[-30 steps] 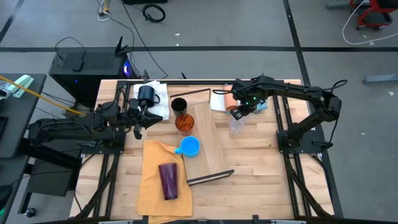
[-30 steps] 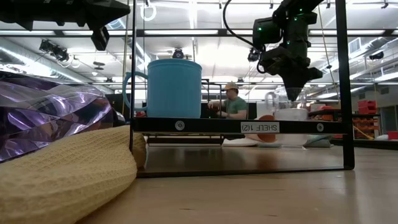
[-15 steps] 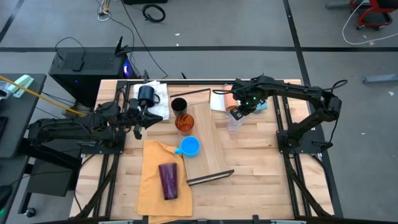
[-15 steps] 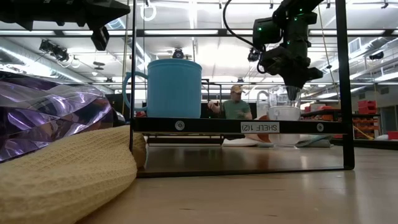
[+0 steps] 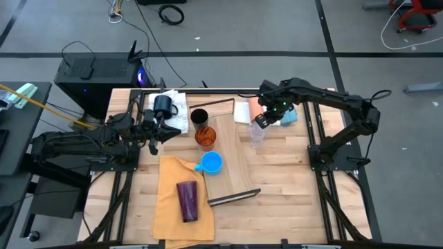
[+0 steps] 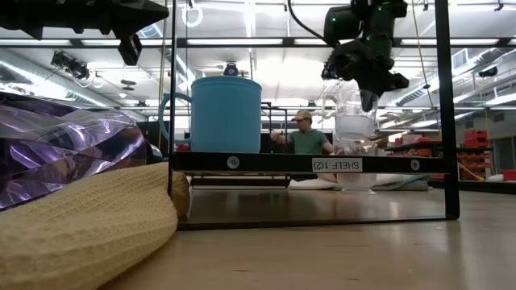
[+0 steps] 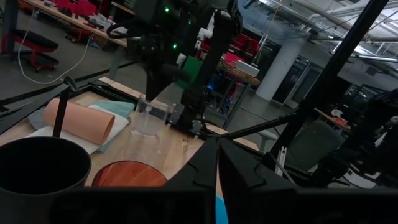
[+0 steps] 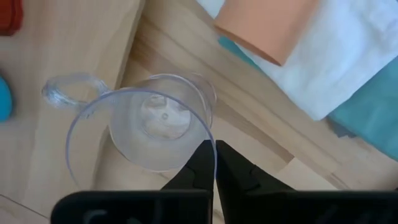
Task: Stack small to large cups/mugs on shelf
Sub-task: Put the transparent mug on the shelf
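- The shelf (image 5: 232, 162), running down the centre of the overhead picture, carries three so far: a black cup (image 5: 199, 115) at its upper end, an orange tumbler (image 5: 204, 135) below that, a blue mug (image 5: 210, 162) lower still. I'd say the job is well short of done.
- Still off the shelf: the purple tumbler (image 5: 187, 200) lying on the yellow cloth (image 5: 168, 207) at lower left, the navy mug (image 5: 163, 105) at upper left, and the peach cup (image 8: 268, 25) on its side on the white cloth (image 8: 348, 59).
- My right gripper (image 5: 259, 122) is pinched on the rim of a clear cup (image 8: 144, 138), right of centre.
- Since half a second ago I've lifted that cup up off a second clear cup (image 6: 352, 165).
- My left gripper (image 5: 156, 135) waits at left, fingers together on nothing.
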Tool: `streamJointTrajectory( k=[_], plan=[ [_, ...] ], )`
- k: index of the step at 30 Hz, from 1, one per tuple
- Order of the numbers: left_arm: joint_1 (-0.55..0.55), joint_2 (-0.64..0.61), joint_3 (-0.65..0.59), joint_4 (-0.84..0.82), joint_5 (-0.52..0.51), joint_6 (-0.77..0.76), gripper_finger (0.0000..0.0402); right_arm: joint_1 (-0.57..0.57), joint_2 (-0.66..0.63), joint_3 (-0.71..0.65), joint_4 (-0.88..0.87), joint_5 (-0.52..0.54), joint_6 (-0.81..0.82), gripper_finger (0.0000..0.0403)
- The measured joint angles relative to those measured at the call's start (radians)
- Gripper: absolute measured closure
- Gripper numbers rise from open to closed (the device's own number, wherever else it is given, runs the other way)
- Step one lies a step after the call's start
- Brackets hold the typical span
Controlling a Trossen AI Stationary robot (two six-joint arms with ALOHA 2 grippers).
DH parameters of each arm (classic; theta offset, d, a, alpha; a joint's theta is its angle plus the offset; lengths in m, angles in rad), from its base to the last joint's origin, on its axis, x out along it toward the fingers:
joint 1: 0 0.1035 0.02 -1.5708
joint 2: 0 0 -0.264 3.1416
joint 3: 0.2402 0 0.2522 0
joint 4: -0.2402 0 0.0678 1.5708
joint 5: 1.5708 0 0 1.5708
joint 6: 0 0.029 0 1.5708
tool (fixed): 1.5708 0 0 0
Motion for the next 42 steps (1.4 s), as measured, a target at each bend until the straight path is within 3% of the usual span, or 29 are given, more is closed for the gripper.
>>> streamJointTrajectory(
  k=[11,20,31,42],
  plan=[
    [0.000,0.000,0.000,0.000,0.000,0.001,0.0377,0.037,0.000,0.073,-0.054,-0.079,-0.002,0.0390],
    [0.000,0.000,0.000,0.000,0.000,0.010,0.0384,0.206,0.000,0.229,-0.093,-0.090,0.079,0.0392],
    [0.000,0.000,0.000,0.000,-0.005,0.019,0.0377,0.513,0.014,0.274,0.088,-0.037,0.349,0.0392],
    [0.000,0.000,0.000,0.002,-0.005,0.026,0.0389,0.603,0.144,0.298,0.248,-0.067,0.402,0.0392]
  ],
)
